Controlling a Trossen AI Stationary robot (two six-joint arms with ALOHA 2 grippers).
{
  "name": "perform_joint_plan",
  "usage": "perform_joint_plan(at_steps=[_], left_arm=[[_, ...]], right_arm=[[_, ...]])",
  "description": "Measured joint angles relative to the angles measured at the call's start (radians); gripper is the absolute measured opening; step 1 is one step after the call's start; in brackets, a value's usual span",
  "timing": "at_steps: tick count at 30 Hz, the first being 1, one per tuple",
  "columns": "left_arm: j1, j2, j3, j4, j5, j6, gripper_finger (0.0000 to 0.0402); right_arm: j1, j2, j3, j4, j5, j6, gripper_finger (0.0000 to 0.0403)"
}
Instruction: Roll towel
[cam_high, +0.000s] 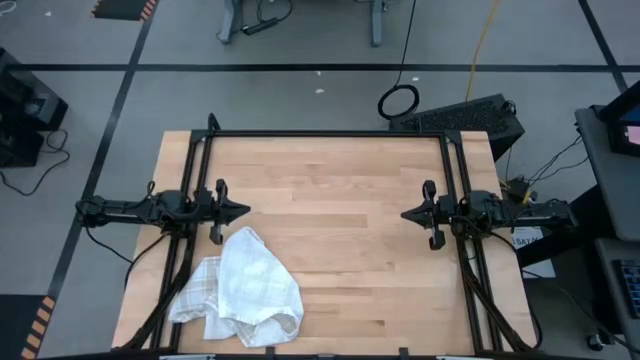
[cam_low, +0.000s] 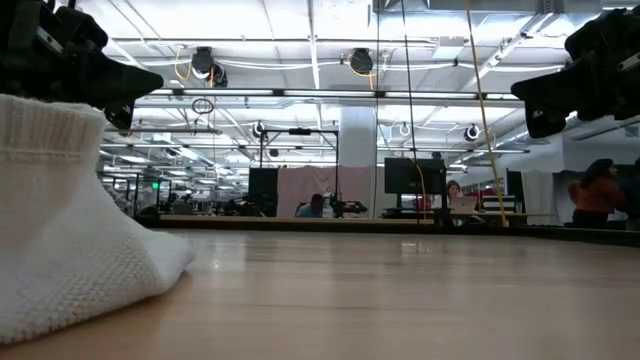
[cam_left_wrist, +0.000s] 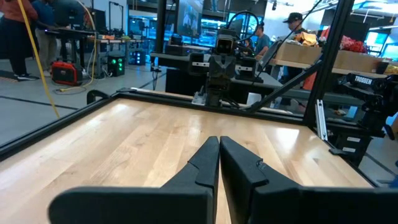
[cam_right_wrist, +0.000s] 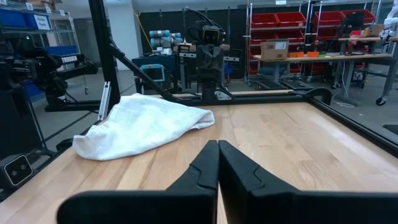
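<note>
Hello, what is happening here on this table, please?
Nothing is being handled at this moment. A towel lies crumpled in a heap near the table's front edge, on the left arm's side, not yet rolled. The left gripper is shut and empty, just behind the towel. The right gripper is also shut and empty, over the right side of the table. The two grippers point at each other.

open tabletop (cam_high: 350, 230) between both arms; crumpled towel (cam_high: 243, 288) near left front corner

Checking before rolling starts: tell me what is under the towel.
The towel lies crumpled on the bare wooden table. Its folds hide whatever may lie beneath; nothing pokes out at its edges.
</note>
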Motion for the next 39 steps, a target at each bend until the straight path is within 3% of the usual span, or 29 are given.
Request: perform_joint_plan(at_steps=[25, 36, 39], left_arm=[[0.000, 0.000, 0.000, 0.004, -0.002, 0.000, 0.0022], [0.000, 0.006, 0.000, 0.018, -0.057, 0.068, 0.0022], [0.001, 0.006, 0.000, 0.063, -0.182, 0.099, 0.0022]], right_arm=[[0.000, 0.000, 0.000, 0.000, 0.000, 0.000, 0.0000], [0.000, 0.000, 0.000, 0.000, 0.000, 0.000, 0.0000], [0.000, 0.000, 0.000, 0.000, 0.000, 0.000, 0.0000]])
